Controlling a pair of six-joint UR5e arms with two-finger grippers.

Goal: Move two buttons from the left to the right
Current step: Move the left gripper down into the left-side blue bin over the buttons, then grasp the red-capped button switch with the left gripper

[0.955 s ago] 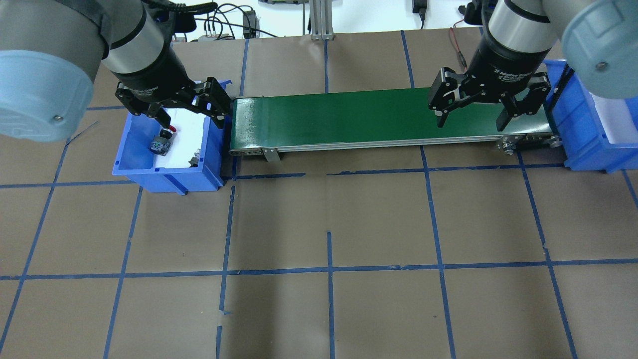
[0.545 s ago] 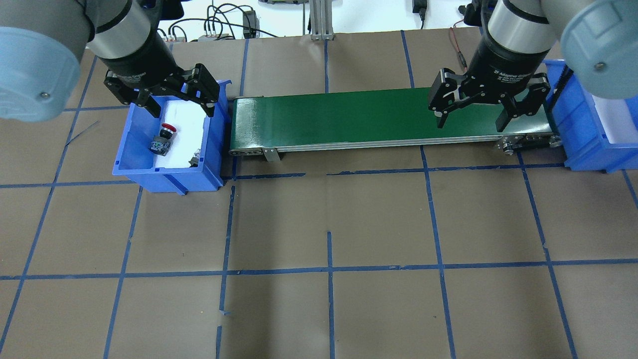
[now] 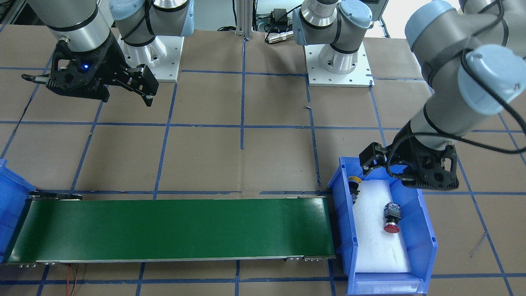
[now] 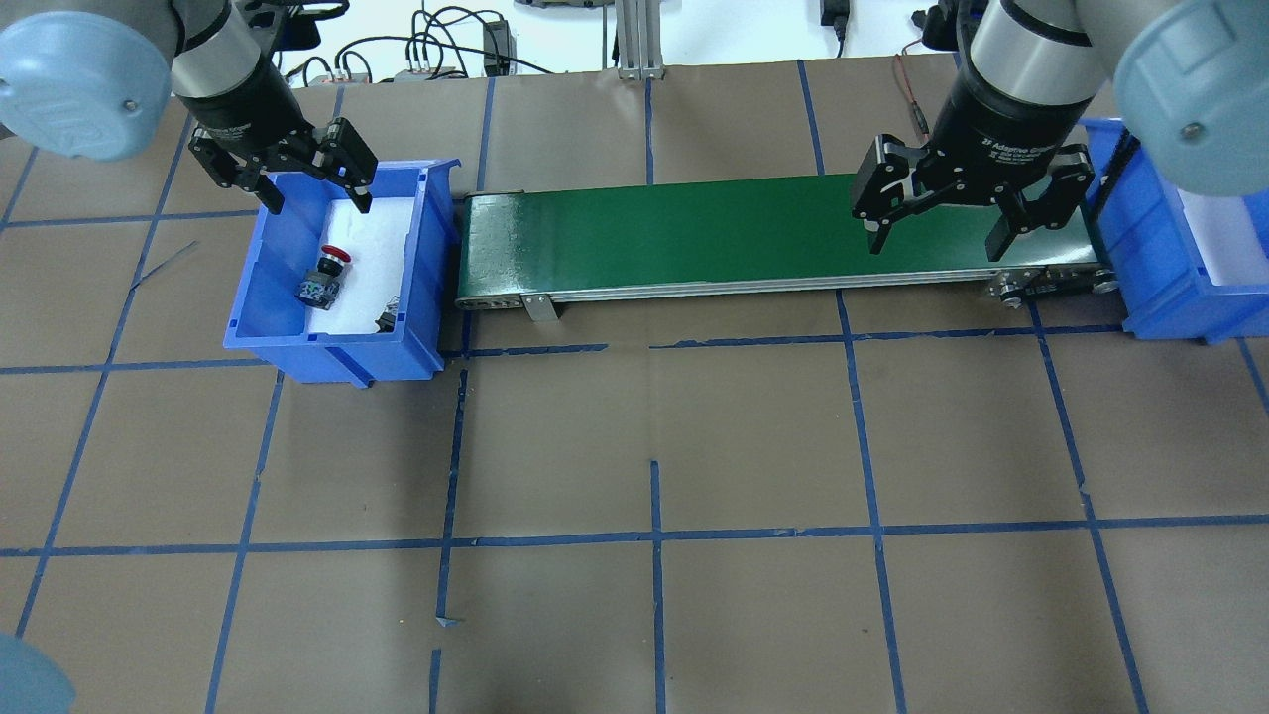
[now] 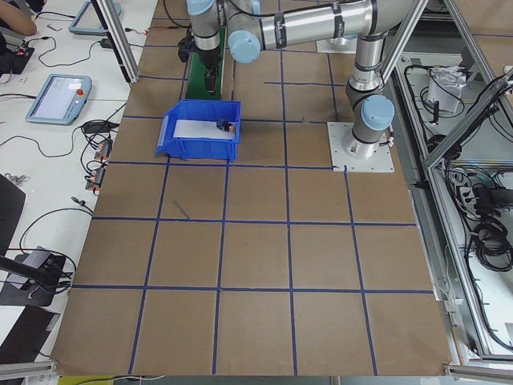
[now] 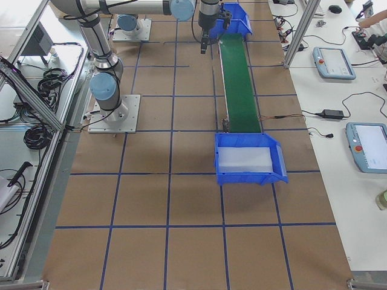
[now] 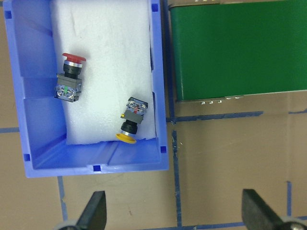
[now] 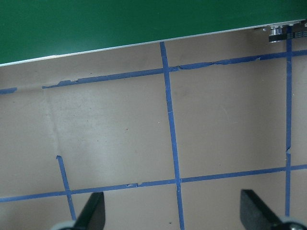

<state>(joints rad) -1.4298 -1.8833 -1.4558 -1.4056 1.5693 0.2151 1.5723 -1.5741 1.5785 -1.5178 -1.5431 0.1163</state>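
Red-capped button [image 7: 71,79]: laid on its side on the white foam pad [image 7: 105,43], close to the pad's edge away from the belt, cap turned toward the far wall of the left bin [image 4: 248,297].
Yellow-capped button [image 7: 131,122]: laid on its side at the pad's corner nearest the robot and the belt, cap at the pad's robot-side edge, well apart from the red one.
Left gripper [image 4: 318,205]: fingers are spread wide and nothing is held; it is carried high above the left bin, clear of both buttons.
Right gripper [image 4: 935,248]: fingers are spread wide too, nothing is held; it is hung over the brown paper on the robot's side of the green conveyor belt [image 4: 674,233].
Surface: the brown paper table [image 4: 654,446] is marked into squares by blue tape [image 4: 654,535]; the belt is set between the two blue bins.
Room: white benches [image 6: 369,96] carrying teach pendants [image 6: 332,62] are seen along the table's far long edge.
Views: both caps are shown by the left wrist view, while of the yellow one only the dark body is caught overhead. The left gripper is placed over the bin's far end overhead and over its robot-side end in the front-facing view, so its exact spot cannot be told. Only belt edge, paper and tape are given by the right wrist view.
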